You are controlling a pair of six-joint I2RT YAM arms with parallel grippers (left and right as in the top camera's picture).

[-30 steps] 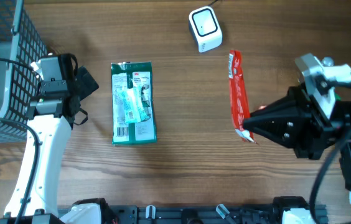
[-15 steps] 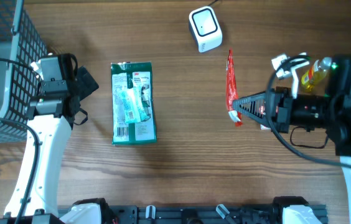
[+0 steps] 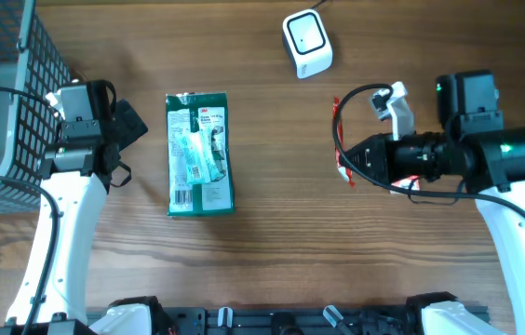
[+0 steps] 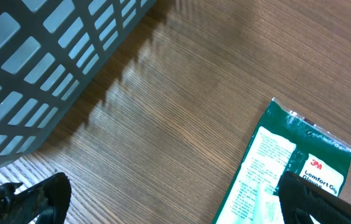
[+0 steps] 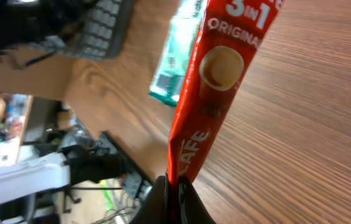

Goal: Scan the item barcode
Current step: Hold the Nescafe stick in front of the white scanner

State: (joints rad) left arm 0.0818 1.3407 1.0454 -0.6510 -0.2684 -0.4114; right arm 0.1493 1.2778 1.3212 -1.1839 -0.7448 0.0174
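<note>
Two packs in play, one scanner.

Position: red sachet is off the worktop, pinched at its lower end by the right fingers, which are closed hard on the seal. From overhead it shows edge-on, near the scanner and on its right-hand side, not yet over it. Left fingers are spread wide and hold nothing; they hang above bare wood between the basket and the green packet, which lies flat on the worktop.

Risks noted:
1. Wrong face presented. No barcode can be made out on the sachet in any view, so I cannot tell which side carries it. If the printed front goes to the scanner window, there will be no read.
2. Code hidden under the grip. The fingers cover the bottom seal; a code printed low on the pack would be partly masked.
3. Flop. The sachet looks thin and limp and is held at one end only, so the free end may sag or twist during the swing and tilt the code off-axis.
4. Slip. The pinch is narrow on what looks like glossy film, so a quick wrist turn could let the pack slide out.
5. Contact. The scanner looks small and light; a low approach might nudge it and spoil its aim.
</note>
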